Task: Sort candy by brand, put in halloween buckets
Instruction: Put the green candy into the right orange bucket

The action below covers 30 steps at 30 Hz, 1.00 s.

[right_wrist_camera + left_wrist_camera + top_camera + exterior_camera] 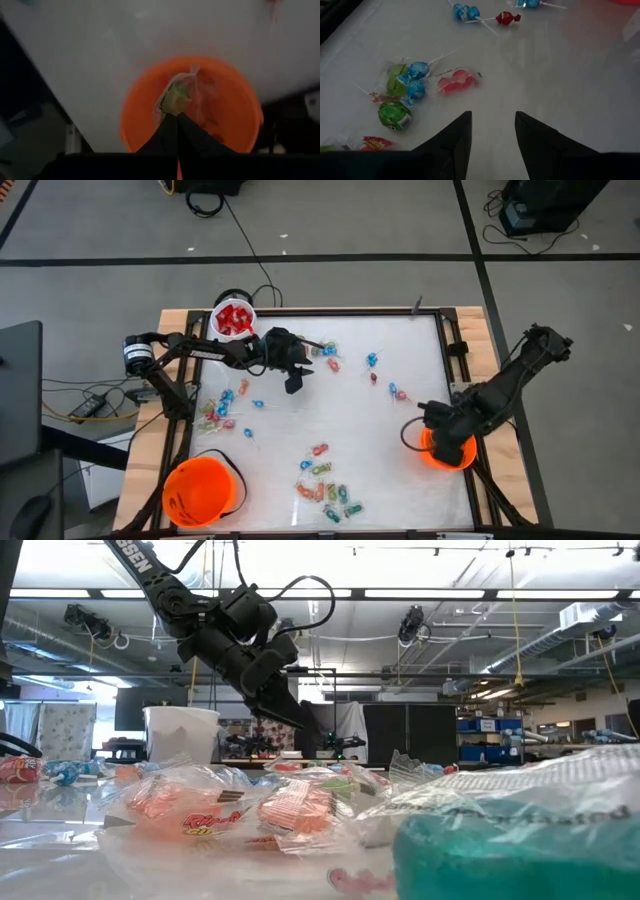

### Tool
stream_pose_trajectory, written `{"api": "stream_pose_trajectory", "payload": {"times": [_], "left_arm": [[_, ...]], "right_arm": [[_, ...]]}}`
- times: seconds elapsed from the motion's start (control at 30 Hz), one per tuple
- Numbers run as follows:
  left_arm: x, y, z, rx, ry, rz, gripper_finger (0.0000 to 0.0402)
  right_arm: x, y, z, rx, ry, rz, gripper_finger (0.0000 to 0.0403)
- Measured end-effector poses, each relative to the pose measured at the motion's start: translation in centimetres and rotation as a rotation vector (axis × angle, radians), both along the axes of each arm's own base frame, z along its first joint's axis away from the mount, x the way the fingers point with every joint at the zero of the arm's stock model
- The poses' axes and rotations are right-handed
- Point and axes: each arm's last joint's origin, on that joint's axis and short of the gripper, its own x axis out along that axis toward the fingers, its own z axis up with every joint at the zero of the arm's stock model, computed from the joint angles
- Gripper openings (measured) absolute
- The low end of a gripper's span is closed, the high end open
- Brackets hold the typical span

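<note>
- The right gripper [177, 116] hung directly over the orange bucket [135, 115] at the table's right edge, its fingers pressed together on a clear-wrapped candy with green and orange inside [176, 95]; the wrapper stuck up from the fingertips above the bucket's mouth.
- In the high view that same bucket [437, 457] sat under the right arm's wrist, mostly hidden by it.
- The left gripper [492, 125] hovered above the white table [400, 480] near its far-left part, fingers partly apart and holding nothing.
- Just ahead of its fingertips lay a pink wrapped piece [456, 82], and beside that a cluster of blue lollipops [416, 80] tangled with green wrapped pieces [394, 114].
- Farther out lay two more blue lollipops [466, 11] and a red wrapped sweet [506, 18].
- A white cup-like pail [234, 318] full of red packets stood at the far-left corner, just behind the left arm.
- A second orange bucket [200, 491] stood at the near-left corner, apart from both arms.
- More candy lay scattered across the table, with a loose pile [327, 493] near the front edge.
</note>
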Motion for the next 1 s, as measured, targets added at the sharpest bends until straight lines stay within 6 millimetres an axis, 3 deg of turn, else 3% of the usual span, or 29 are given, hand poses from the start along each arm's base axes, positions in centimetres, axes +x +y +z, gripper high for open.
{"api": "stream_pose_trajectory", "payload": {"times": [0.17,0.33,0.7,1.0], "left_arm": [[0.0,0.0,0.0,0.000,0.002,0.000,0.0156],[0.0,0.0,0.0,0.001,0.001,0.000,0.0156],[-0.3,0.6,-0.1,0.000,0.007,0.020,0.0156],[-0.4,1.5,0.2,0.089,0.029,0.157,0.0156]], "right_arm": [[-1.5,0.4,-3.5,-0.041,0.164,-0.035,0.0007],[-2.0,-0.1,-6.1,-0.088,0.240,-0.035,0.0038],[-1.7,-0.7,-5.4,-0.104,0.022,0.034,0.0116],[0.3,-3.6,-3.9,-0.448,-0.379,0.032,0.0121]]}}
